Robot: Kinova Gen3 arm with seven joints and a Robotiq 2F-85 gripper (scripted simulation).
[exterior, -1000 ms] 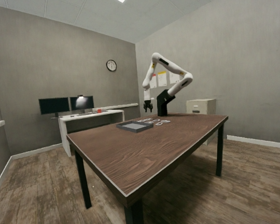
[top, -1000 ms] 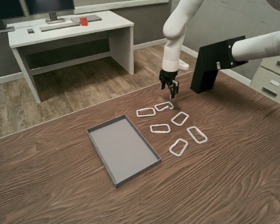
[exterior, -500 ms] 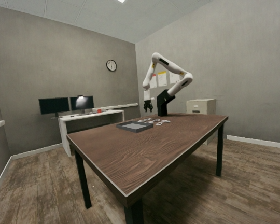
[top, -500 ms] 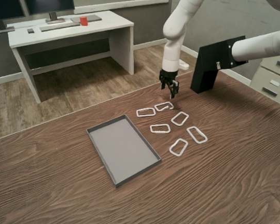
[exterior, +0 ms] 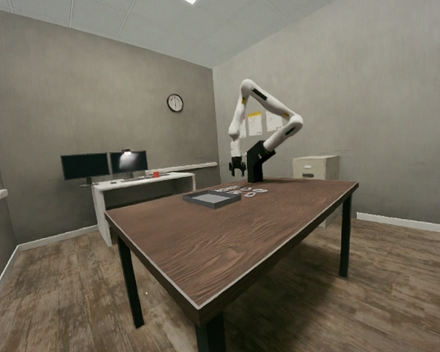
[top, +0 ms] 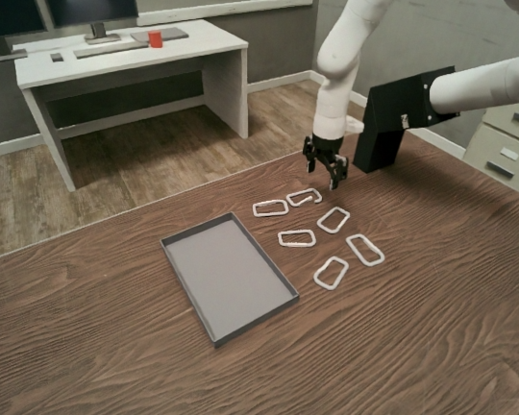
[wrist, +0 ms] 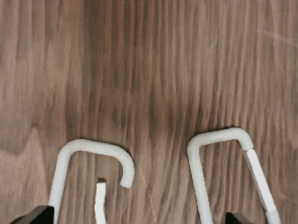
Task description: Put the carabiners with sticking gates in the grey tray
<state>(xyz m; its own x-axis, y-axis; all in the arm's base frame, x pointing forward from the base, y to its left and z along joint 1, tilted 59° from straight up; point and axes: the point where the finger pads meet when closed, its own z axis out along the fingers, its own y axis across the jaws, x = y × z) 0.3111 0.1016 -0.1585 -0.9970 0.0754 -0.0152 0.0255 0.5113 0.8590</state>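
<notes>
One white carabiner [top: 318,195] [wrist: 60,175] lies on the table with its gate [top: 306,199] [wrist: 100,202] swung inward, leaving a gap at the hook end. Five other carabiners [top: 271,214] [top: 297,246] [top: 327,215] [top: 357,252] [top: 340,278] lie around it, and their gates look closed. One closed carabiner [wrist: 199,180] shows at the right in the wrist view. The grey tray [top: 228,279] [exterior: 211,198] is empty. My gripper [top: 322,178] [exterior: 238,174] [wrist: 137,217] is open and empty, above the table by the open-gated carabiner, toward the robot base.
The black robot base [top: 379,144] [exterior: 255,167] stands at the table's back, beside the gripper. The tray's raised wall [top: 266,255] faces the carabiners. A white desk [top: 223,40] with monitors and a red cup [top: 156,38] stands beyond the table.
</notes>
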